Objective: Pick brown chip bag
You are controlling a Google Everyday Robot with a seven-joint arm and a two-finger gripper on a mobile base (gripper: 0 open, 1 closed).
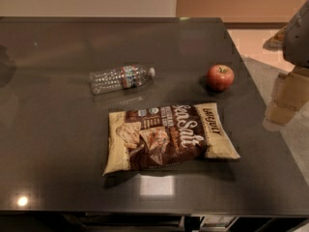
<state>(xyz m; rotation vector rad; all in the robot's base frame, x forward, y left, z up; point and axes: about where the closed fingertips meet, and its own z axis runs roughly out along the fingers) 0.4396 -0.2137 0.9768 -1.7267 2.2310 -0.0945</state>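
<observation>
The brown chip bag (166, 137) lies flat on the dark table (58, 144), near its front middle. It has a dark brown centre with white "Sea Salt" script and cream-tan ends. My gripper (286, 98) is at the far right of the camera view, beyond the table's right edge, well apart from the bag and to its right. It holds nothing that I can see.
A clear plastic water bottle (120, 78) lies on its side behind the bag, to the left. A red apple (220, 77) sits behind the bag's right end. The table's right edge runs close to my gripper.
</observation>
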